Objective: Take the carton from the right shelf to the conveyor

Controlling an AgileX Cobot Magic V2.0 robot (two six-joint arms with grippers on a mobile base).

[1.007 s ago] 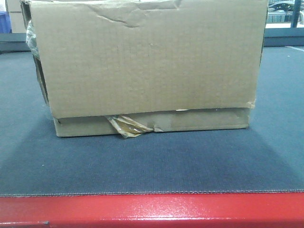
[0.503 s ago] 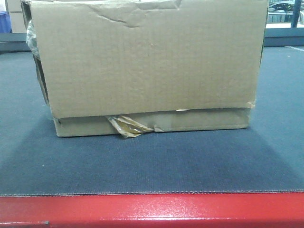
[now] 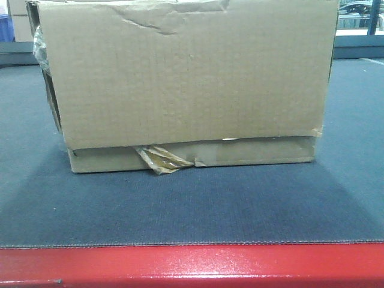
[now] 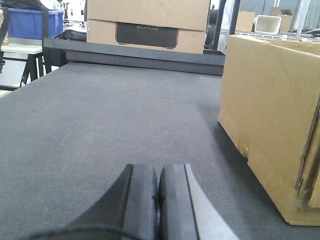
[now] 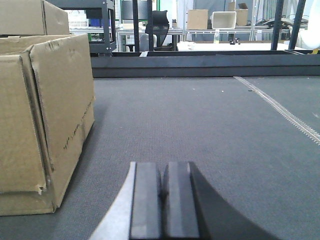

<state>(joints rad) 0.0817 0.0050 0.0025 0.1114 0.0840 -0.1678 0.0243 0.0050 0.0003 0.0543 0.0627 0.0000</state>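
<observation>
Both our grippers, left (image 4: pixel 159 200) and right (image 5: pixel 163 200), rest with jaws closed, empty, flanking the big brown cardboard carton (image 3: pixel 186 84) sitting on the dark grey conveyor belt (image 3: pixel 192 210); delivery seems done.

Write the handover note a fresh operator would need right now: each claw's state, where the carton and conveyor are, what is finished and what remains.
Left claw: shut, empty, low over the belt, carton to its right, apart from it.
Right claw: shut, empty, carton to its left, apart from it.
Carton: sits flat on the conveyor, behind the red front edge, torn tape hanging at its lower seam.
Done: carton is on the belt and released.
Left: apparently nothing but pulling the arms away. The shelf is not in view.
</observation>
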